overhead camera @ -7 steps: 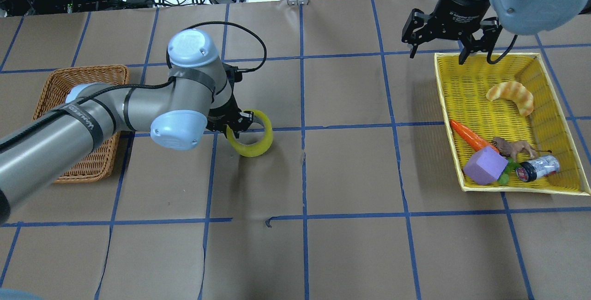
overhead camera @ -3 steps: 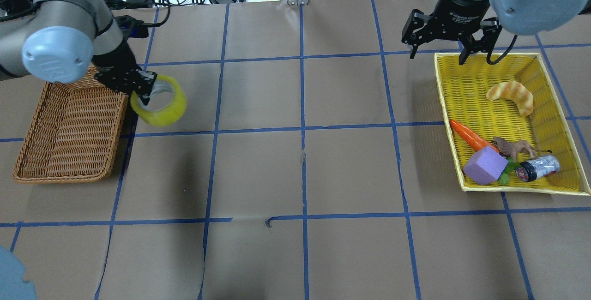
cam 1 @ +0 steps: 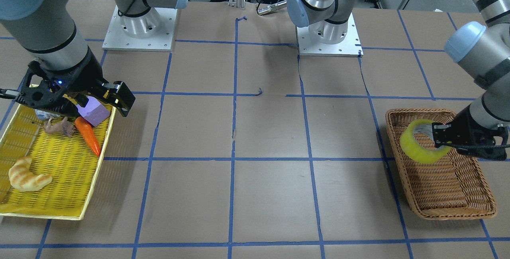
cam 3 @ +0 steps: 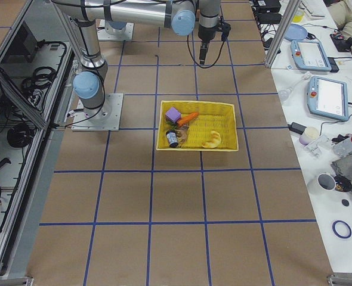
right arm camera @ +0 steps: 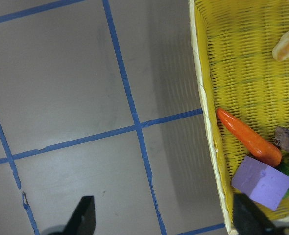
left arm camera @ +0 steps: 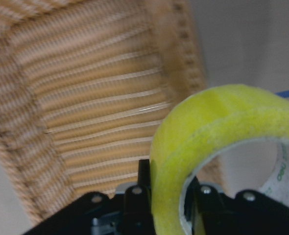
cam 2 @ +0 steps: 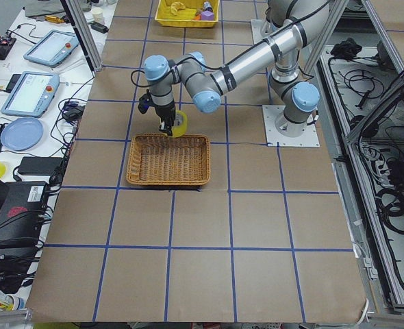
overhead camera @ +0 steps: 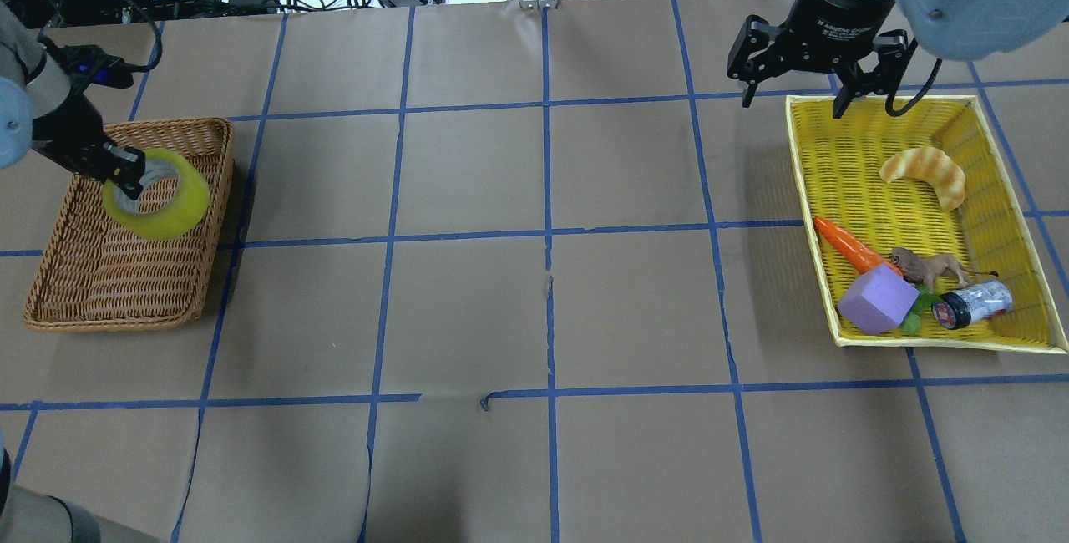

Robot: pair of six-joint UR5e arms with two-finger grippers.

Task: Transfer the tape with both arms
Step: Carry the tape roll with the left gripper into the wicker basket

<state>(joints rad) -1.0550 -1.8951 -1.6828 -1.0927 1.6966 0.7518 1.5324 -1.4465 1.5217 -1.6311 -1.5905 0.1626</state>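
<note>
- Whereas a second ago the left end effector (overhead camera: 127, 182) holds the tape (overhead camera: 159, 196) low over the worktop (overhead camera: 543, 317), well clear of the wicker basket (overhead camera: 100, 296), we now find both over the basket's interior, close to its far rim as the overhead view shows it.
- We see its fingers pinched on the roll's wall, one inside the pale core and one outside. The roll hangs tilted, and we judge it off the basket's floor.
- We see no change in the right end effector (overhead camera: 793, 96): spread wide, empty, well apart from the wicker basket across the worktop.
- We judge the carry is nearly done, so lowering and letting go into the wicker basket remain.
</note>
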